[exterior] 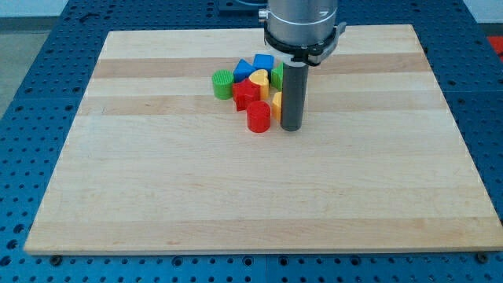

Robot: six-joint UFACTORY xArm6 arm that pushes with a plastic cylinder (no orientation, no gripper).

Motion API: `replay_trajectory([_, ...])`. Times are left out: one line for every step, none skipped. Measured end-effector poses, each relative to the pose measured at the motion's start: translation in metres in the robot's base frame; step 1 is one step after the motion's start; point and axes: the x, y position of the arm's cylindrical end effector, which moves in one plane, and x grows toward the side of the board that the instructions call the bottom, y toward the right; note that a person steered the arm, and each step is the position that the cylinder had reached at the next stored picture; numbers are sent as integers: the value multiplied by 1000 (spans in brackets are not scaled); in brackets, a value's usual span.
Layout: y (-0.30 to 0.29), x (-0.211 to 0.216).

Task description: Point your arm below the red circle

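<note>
Wooden worktop (157, 196), bare in its near half. Red circle (258, 117) stands nearest of the cluster; the rod's tip (291, 128) rests just to its right, no pincer fitted. Farther: red block (244, 93), yellow heart (258, 78), orange block (277, 103); green cylinder (223, 82) at left. Farthest: blue blocks (262, 62), green block (277, 74).

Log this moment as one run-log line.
tip: my tip on board, at right of red circle | target: spot below red circle, not reached | cluster: blocks bunched above | board: wooden
</note>
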Motion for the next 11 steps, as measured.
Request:
replay_trajectory([0,0])
replay_trajectory([0,-21])
replay_trajectory([-2,-22])
replay_trajectory([1,1])
replay_trajectory([35,61])
replay_trajectory([34,69])
replay_trajectory([-30,76])
replay_trajectory([-60,89])
replay_trajectory([-106,102])
replay_trajectory([-80,77])
replay_trajectory([-67,49])
